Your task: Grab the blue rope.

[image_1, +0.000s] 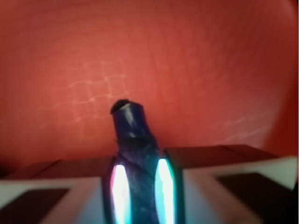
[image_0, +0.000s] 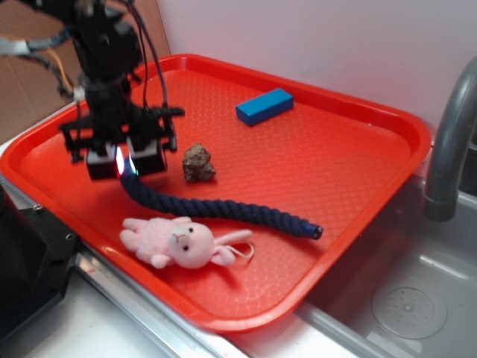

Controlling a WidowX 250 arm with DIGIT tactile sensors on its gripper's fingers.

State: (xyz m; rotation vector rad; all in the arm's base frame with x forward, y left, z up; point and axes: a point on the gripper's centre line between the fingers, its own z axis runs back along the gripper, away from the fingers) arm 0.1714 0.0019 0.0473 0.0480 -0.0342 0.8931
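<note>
The blue rope (image_0: 223, 209), a thick navy twisted cord, lies on the red plastic tray (image_0: 358, 156); in the exterior view we see 1 end rise into the black gripper (image_0: 125, 165), its long axis trailing right toward the pink plush toy (image_0: 186, 242). In the wrist view we see both pads (image_1: 164, 191) closed against the rope (image_1: 133, 154), its cut end poking beyond them.

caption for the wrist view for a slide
Gripper shut on one end of the blue rope above the red tray.

Twisted matt cord blue rope (image_0: 223, 209)
</note>
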